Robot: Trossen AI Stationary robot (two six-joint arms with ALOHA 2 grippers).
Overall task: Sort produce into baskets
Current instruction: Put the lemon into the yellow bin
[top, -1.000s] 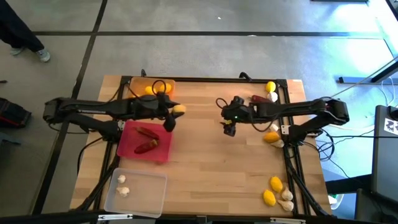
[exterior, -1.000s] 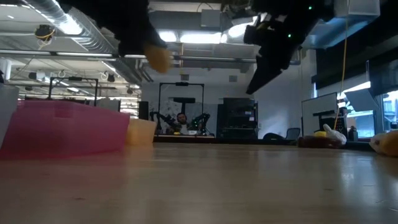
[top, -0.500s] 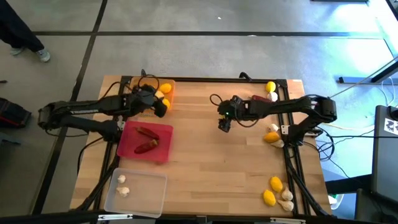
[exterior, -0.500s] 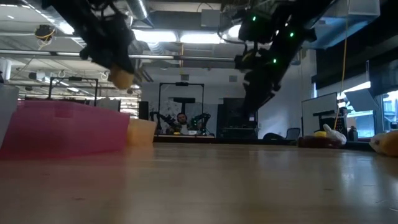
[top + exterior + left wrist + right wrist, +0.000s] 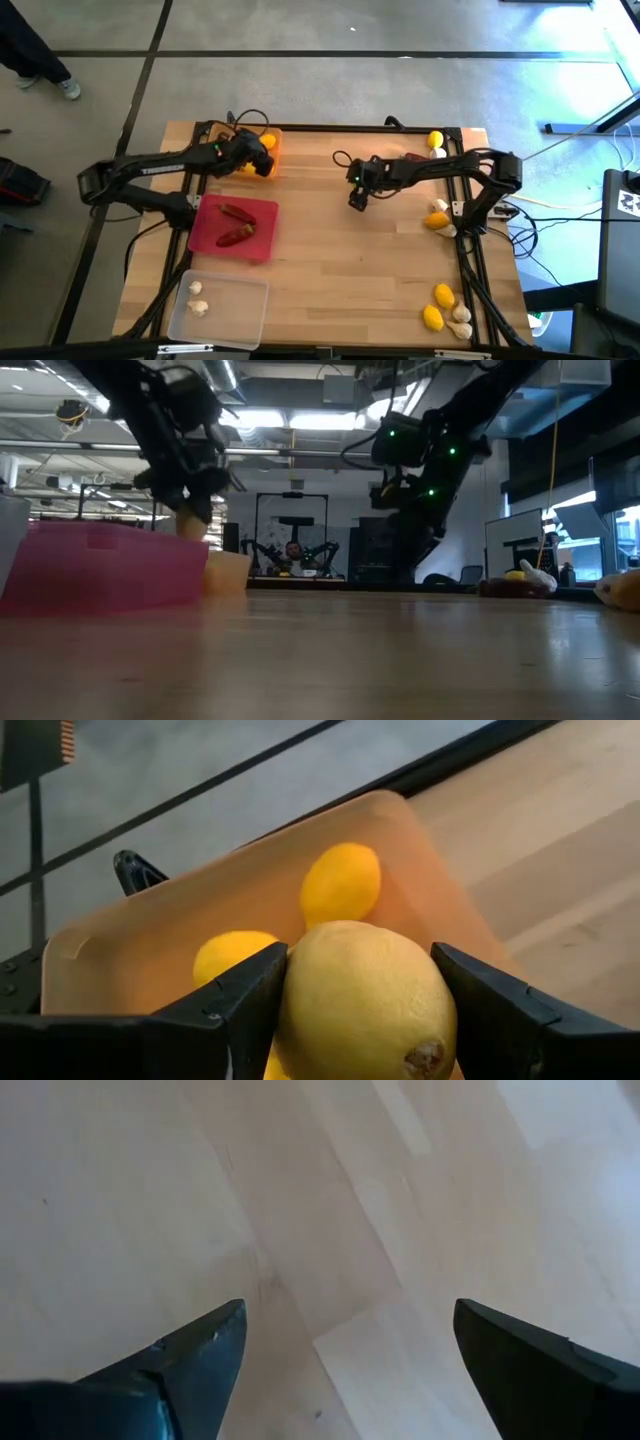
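Both arms are dark, slim tube links with black cables looped at the wrists. Right arm (image 5: 440, 172) shows small green LEDs just behind its gripper. Fingers (image 5: 190, 1365) are matte black wedges, tapered to points.

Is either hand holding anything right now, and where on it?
The left hand has a lemon between its fingers, gripped across its sides, over the orange basket. The right hand is open and empty above the bare table.
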